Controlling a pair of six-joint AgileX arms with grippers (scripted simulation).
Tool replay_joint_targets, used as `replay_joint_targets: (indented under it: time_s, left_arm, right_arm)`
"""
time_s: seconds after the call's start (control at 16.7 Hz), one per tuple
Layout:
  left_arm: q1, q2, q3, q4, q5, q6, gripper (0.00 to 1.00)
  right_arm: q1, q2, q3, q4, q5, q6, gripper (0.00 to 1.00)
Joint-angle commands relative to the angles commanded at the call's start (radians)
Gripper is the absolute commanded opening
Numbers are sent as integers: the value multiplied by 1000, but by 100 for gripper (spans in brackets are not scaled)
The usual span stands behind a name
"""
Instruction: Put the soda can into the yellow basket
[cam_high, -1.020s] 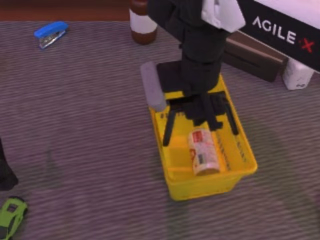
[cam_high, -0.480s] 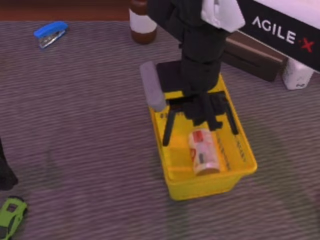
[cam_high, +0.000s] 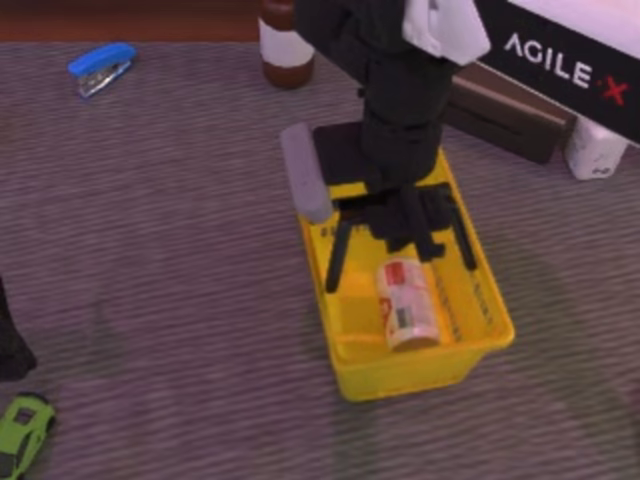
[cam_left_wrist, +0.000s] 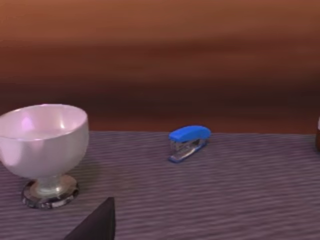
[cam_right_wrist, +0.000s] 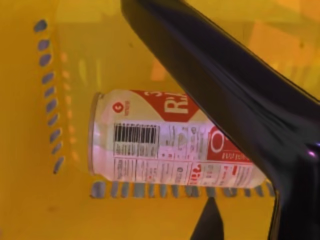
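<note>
Top view: I see the can (cam_high: 406, 305) lying on its side inside the basket (cam_high: 400, 375), near the basket's right wall, tan end toward the near wall. My right gripper (cam_high: 400, 235) hangs over the basket's far half, just above the can, fingers spread and holding nothing. The right wrist view shows the can (cam_right_wrist: 165, 150) on the yellow floor with one dark finger (cam_right_wrist: 235, 100) crossing over it. My left arm (cam_high: 10, 340) is parked at the table's left edge; I cannot tell its fingers' state. A stapler (cam_high: 100, 66) lies far left.
</note>
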Motion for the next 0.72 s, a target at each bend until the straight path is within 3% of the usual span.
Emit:
replay_joint_targets:
  time_s: [0.36,0.72]
  left_arm:
    - [0,0,0,0,0,0,100]
    - [0,0,0,0,0,0,100]
  right_arm:
    - [-5,2,19,-18,0,-3,0]
    - [-28,-11,176,-189,0,-36,0]
